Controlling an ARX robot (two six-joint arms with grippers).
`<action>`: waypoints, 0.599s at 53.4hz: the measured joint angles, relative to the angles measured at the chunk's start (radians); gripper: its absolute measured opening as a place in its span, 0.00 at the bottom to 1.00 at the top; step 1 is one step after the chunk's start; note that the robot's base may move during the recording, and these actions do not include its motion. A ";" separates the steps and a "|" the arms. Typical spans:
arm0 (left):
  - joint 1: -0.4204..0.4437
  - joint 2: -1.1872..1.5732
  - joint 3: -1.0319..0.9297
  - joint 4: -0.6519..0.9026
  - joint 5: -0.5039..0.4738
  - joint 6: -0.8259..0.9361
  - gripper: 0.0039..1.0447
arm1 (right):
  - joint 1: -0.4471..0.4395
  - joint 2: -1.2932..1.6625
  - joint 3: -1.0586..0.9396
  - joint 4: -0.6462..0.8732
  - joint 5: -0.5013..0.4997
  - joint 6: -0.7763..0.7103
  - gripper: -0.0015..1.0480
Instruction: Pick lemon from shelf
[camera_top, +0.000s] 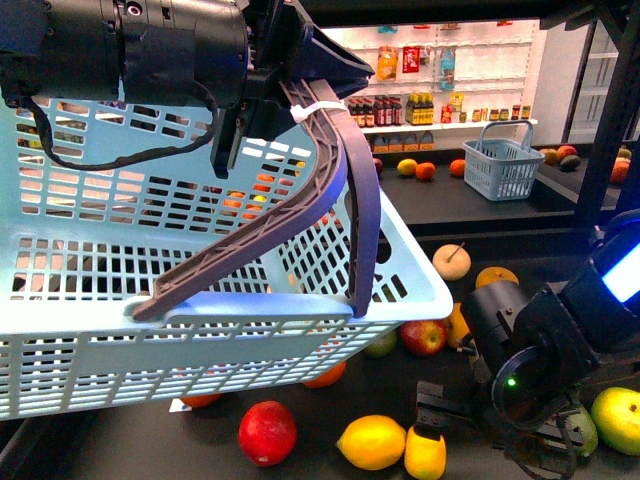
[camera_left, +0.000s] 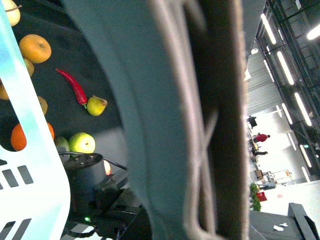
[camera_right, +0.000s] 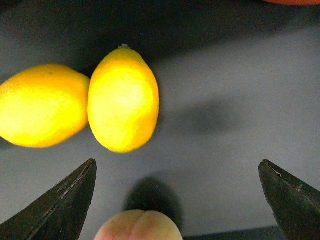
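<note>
Two lemons lie side by side on the black shelf deck (camera_top: 120, 440): one lemon (camera_top: 372, 441) to the left, the other lemon (camera_top: 425, 453) right beside it. In the right wrist view the nearer lemon (camera_right: 124, 100) touches the second lemon (camera_right: 42, 105). My right gripper (camera_right: 177, 162) hangs open just above them, with both lemons off to one side of the gap; in the front view the right gripper (camera_top: 438, 412) sits to the right of and behind the right-hand lemon. My left gripper (camera_top: 285, 85) is shut on the brown basket handle (camera_top: 340, 170), holding the light-blue basket (camera_top: 120, 300) up.
A red apple (camera_top: 267, 432), a red-yellow apple (camera_top: 424, 336) and a green fruit (camera_top: 618, 418) lie around the lemons. A peach-coloured fruit (camera_right: 137, 225) sits close below my open fingers. A small basket (camera_top: 503, 165) and white bottle shelves (camera_top: 430, 100) stand behind. A red chili (camera_left: 74, 86) lies on the deck.
</note>
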 joint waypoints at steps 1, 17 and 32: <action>0.000 0.000 0.000 0.000 0.000 0.000 0.06 | 0.002 0.011 0.020 -0.005 0.001 0.005 0.93; 0.000 0.000 0.000 0.000 0.000 0.000 0.06 | 0.017 0.130 0.218 -0.098 0.023 0.039 0.93; 0.000 0.000 0.000 0.000 0.000 0.000 0.06 | 0.046 0.210 0.361 -0.158 0.024 0.055 0.93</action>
